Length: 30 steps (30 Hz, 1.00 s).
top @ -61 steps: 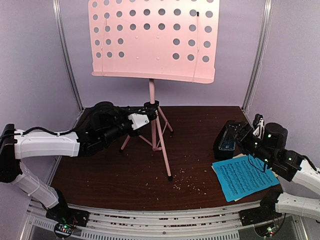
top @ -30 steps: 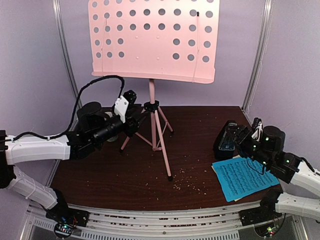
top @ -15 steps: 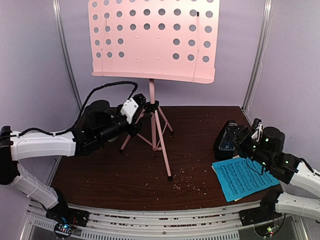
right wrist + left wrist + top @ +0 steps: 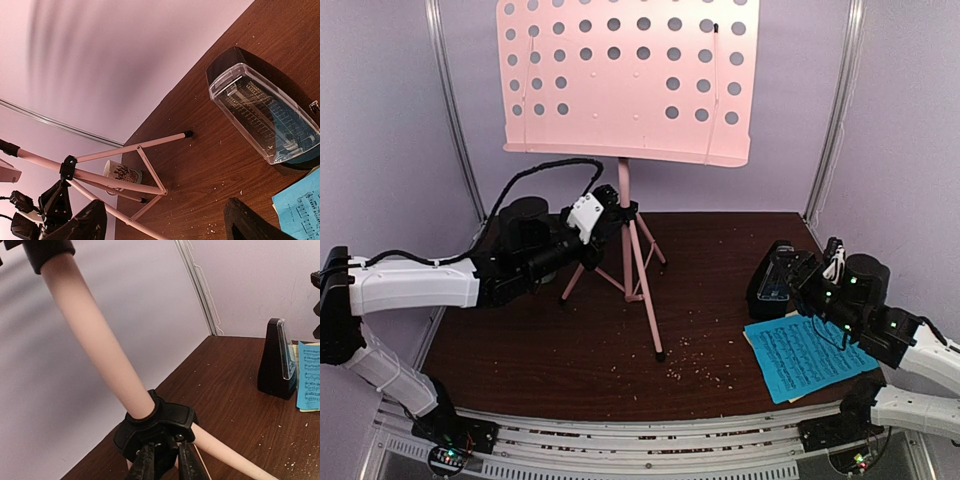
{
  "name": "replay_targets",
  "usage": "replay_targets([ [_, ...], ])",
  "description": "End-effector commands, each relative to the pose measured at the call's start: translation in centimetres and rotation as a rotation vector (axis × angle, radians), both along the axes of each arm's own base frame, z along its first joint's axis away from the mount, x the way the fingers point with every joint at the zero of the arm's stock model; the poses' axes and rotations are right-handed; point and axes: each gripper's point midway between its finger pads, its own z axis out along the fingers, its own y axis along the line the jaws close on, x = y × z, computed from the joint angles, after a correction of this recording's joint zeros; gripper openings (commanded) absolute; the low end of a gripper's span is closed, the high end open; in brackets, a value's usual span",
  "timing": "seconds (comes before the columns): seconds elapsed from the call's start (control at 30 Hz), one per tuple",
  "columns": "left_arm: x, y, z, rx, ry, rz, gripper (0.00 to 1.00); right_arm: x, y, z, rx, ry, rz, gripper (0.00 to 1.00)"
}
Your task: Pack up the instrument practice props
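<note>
**Desk:** What's on the left?

**Photographer:** The left gripper (image 4: pixel 164 466) sits at the black collar (image 4: pixel 155 422) of the pink music stand (image 4: pixel 625 80). Its fingers are nearly together, but I cannot tell whether they pinch it. It is probably there to fold the tripod, which stands upright at far centre.

**Desk:** And on the right?

**Photographer:** The black metronome (image 4: pixel 775 280) stands far right under its clear cover. The right gripper (image 4: pixel 160 225) hovers just beside it with fingers spread wide, apparently lining up a grasp. A blue sheet-music page (image 4: pixel 807 355) lies near right.

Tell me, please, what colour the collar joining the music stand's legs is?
The collar is black; the left wrist view shows it best.
</note>
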Motion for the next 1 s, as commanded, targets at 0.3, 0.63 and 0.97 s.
replay_targets([
  [0.3, -1.5, -0.3, -0.5, -0.355, 0.355, -0.054, 0.02, 0.1, 0.2, -0.2, 0.013, -0.007, 0.000, 0.82],
  [0.63, -3.0, -1.0, -1.2, -0.650, 0.716, -0.110, 0.00, 0.1, 0.3, -0.3, 0.016, -0.007, 0.004, 0.82],
  [0.97, -3.9, -0.7, -1.8, -0.871, 0.926, -0.158, 0.00, 0.0, 0.4, -0.4, 0.016, -0.005, 0.005, 0.82],
])
